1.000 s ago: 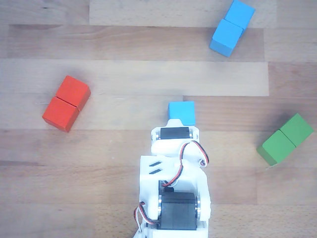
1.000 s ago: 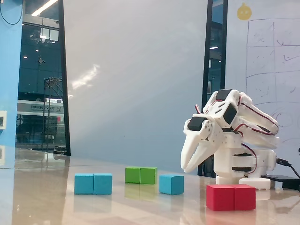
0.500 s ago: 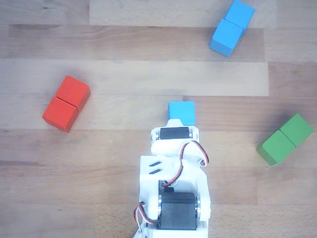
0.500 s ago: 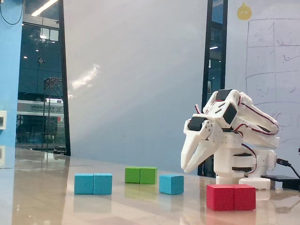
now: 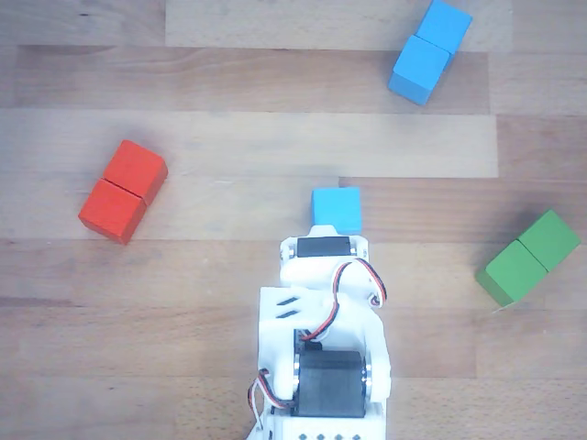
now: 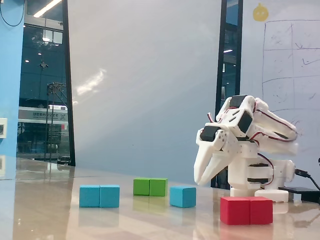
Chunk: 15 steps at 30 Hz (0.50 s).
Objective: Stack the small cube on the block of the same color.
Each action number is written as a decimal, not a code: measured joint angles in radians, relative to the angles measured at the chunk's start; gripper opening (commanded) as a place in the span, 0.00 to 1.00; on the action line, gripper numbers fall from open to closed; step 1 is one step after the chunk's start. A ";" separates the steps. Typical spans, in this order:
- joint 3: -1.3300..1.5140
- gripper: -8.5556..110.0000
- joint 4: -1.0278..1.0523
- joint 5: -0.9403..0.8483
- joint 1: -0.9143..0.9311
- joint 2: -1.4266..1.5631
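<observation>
The small cube point(image 5: 336, 209) is light blue and lies on the wooden table just ahead of the white arm's wrist point(image 5: 321, 249); the fixed view shows the small cube point(image 6: 182, 196) too. The blue two-cube block point(image 5: 429, 50) lies at the far right in the other view and is the leftmost block point(image 6: 99, 196) in the fixed view. My gripper point(image 6: 199, 180) hangs above the table, pointing down, a little right of and above the small cube. Its fingers look closed together with nothing between them. In the other view the wrist hides the fingers.
A red two-cube block point(image 5: 122, 191) lies to the left and a green one point(image 5: 529, 258) to the right in the other view. In the fixed view the red block point(image 6: 246, 210) is nearest the camera and the green block point(image 6: 150, 187) is behind the blue pieces.
The arm has shifted slightly; in the other view its lower motor sits a bit higher in the picture. None of the blocks have moved.
</observation>
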 measured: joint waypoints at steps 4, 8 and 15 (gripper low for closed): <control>-0.127 0.08 -0.067 -0.006 0.000 -0.206; -0.368 0.08 -0.091 -0.006 0.000 -0.486; -0.805 0.08 -0.077 -0.006 0.000 -0.890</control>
